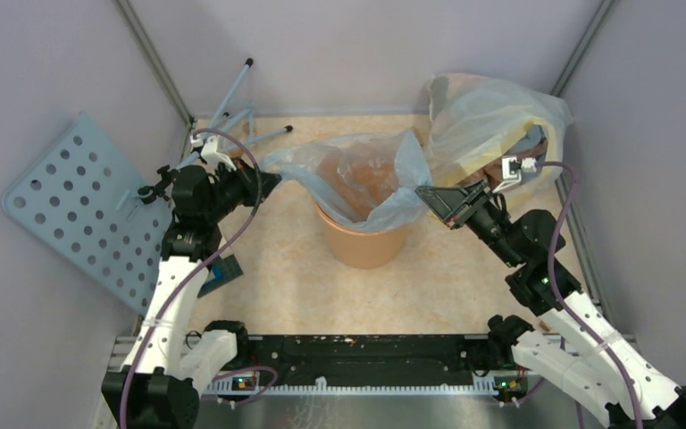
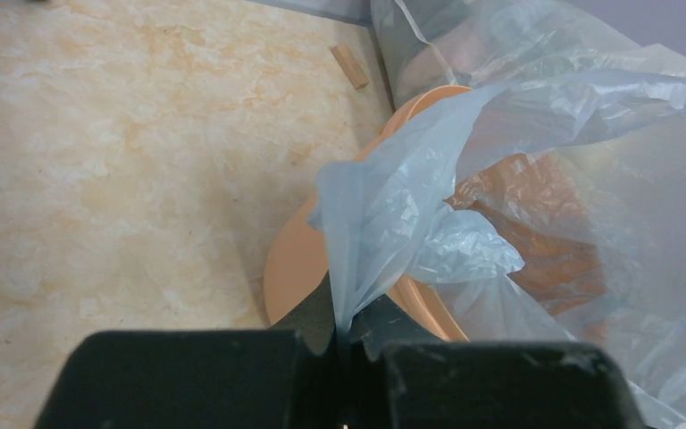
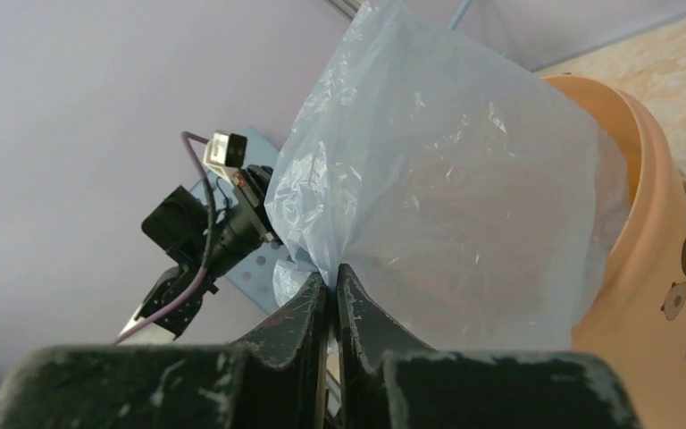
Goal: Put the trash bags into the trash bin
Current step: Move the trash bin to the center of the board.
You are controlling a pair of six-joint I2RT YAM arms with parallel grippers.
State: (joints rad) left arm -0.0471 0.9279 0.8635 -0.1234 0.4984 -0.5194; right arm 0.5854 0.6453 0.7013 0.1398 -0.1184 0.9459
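One trash bag [image 1: 362, 165] drapes over the one orange trash bin [image 1: 363, 246] at mid table [image 1: 268, 286]. The left fingers [image 2: 188, 375] are pinched tight on its left edge, and the right fingers [image 3: 295, 331] are closed on its right edge. One clear yellow-edged bag [image 1: 491, 116] sits far right.

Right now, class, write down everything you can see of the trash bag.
The trash bag is thin, crinkly, translucent grey-blue plastic, and the orange bin shows through it. It is spread open over the bin's top, part of it seeming to sag inside, with its edges raised above the rim. The left gripper pinches one bunched edge and the right gripper pinches the opposite edge, so the film stretches between them. No lettering is readable.
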